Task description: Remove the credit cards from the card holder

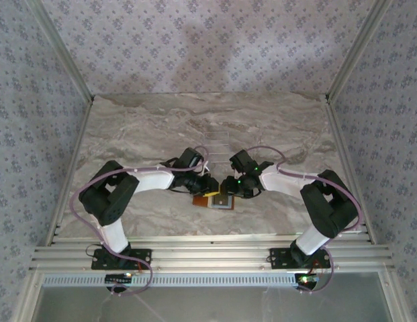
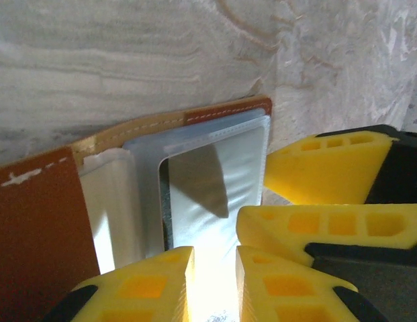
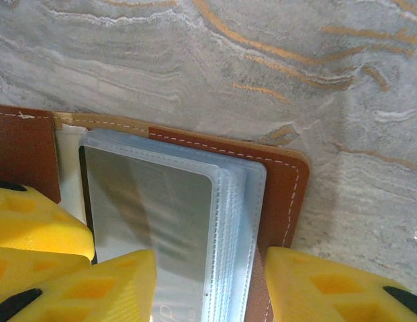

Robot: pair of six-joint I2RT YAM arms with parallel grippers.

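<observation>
Tabletop [image 1: 161,127]: pale veined marble. It carries everything you are working on, with both arms reaching to its middle.
Arms: your left arm [image 1: 144,181] and right arm [image 1: 292,181] fold inward, and their wrists nearly meet over one spot.
Card holder [image 1: 207,200]: it lies open and flat on the tabletop, just below where the two tools meet. One tan leather panel is on the left and the stack of sleeves is on the right.
Right tool [image 3: 209,288]: it is spread wide and holds nothing. One finger is over the sleeved card and the other is past the holder's stitched right edge.
Left tool [image 2: 215,282]: its fingers stand a narrow gap apart at the near edge of the sleeves. Glare fills that gap, so you cannot tell whether it pinches anything.
Clear sleeves [image 3: 243,201]: several are layered and fanned slightly at the right edge.
Pale card [image 3: 148,215]: it is inside the top sleeve and reads silvery under the plastic. You cannot make out a second card for certain.
Step in hand: judging by the layout, you are setting up the first extraction. No card is out yet.
Next move: you likely need one tool to pin the leather while the other finds the card's exposed edge. Then draw the card along the sleeve opening, taking care not to lift the whole holder.
</observation>
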